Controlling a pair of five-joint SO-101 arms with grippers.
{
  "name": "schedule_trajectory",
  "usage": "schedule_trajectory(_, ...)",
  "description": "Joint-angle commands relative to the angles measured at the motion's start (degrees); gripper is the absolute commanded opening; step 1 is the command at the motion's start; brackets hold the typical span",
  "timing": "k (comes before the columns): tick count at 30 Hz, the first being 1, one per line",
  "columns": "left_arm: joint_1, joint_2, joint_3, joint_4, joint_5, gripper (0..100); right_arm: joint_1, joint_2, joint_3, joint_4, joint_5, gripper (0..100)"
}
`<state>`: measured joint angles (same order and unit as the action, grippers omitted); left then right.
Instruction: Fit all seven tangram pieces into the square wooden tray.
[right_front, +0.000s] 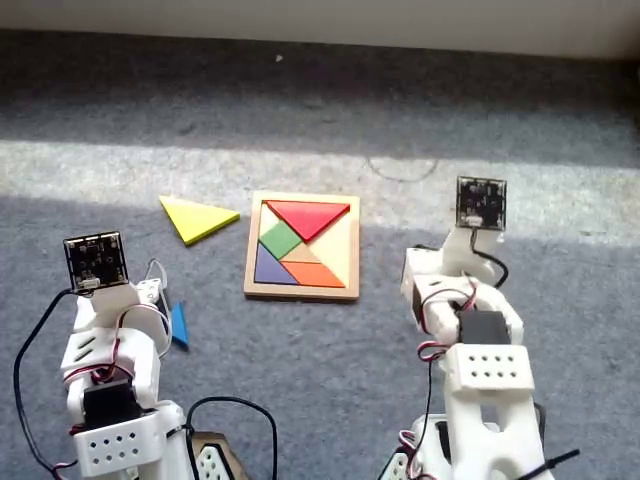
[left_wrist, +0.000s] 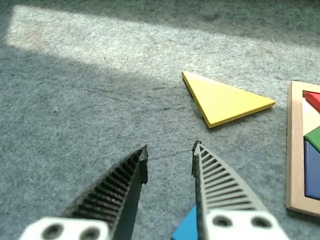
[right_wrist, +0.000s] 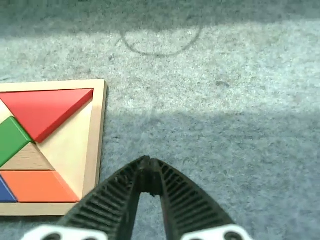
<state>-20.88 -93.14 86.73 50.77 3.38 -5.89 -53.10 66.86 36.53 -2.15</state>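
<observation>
The square wooden tray (right_front: 300, 292) lies on the carpet between the arms. It holds a red triangle (right_front: 307, 216), a green square (right_front: 278, 240), a blue triangle (right_front: 268, 267), an orange piece (right_front: 318, 274) and a tan triangle (right_front: 299, 254). Its right part (right_front: 341, 245) is bare wood. A large yellow triangle (left_wrist: 225, 100) lies on the carpet left of the tray, ahead of my open left gripper (left_wrist: 170, 148). A small blue piece (left_wrist: 185, 230) lies under one left finger (left_wrist: 215, 185). My right gripper (right_wrist: 147, 162) is shut and holds nothing, just right of the tray's edge (right_wrist: 98, 145).
Grey carpet covers the floor, with a sunlit band across it behind the tray. A thin loop of thread (right_wrist: 160, 42) lies on the carpet beyond the right gripper. Cables hang by both arm bases (right_front: 230, 415).
</observation>
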Motion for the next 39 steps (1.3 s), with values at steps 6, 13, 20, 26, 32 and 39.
schedule_trajectory(6,0.92,-0.48,-8.75,1.14,-3.08,17,1.8,-5.14,4.35,-5.32,-0.7,0.5)
schedule_trajectory(13,0.92,0.22,-17.71,4.48,-11.52,17,1.98,-4.88,4.53,-6.9,-0.7,0.6)
schedule_trajectory(20,2.51,0.22,-25.1,12.92,-20.04,17,1.98,-4.79,4.53,-7.25,-0.7,0.6)
schedule_trajectory(26,4.35,10.51,-32.13,15.47,-25.05,17,1.98,-4.79,5.49,-7.25,-0.53,0.9)
schedule_trajectory(32,4.35,35.47,-44.7,15.21,-32.26,17,1.89,-4.79,5.85,-7.25,-0.44,0.9)
schedule_trajectory(39,5.41,59.12,-58.42,15.38,-42.46,29,1.89,-4.79,5.93,-7.34,-0.35,0.9)
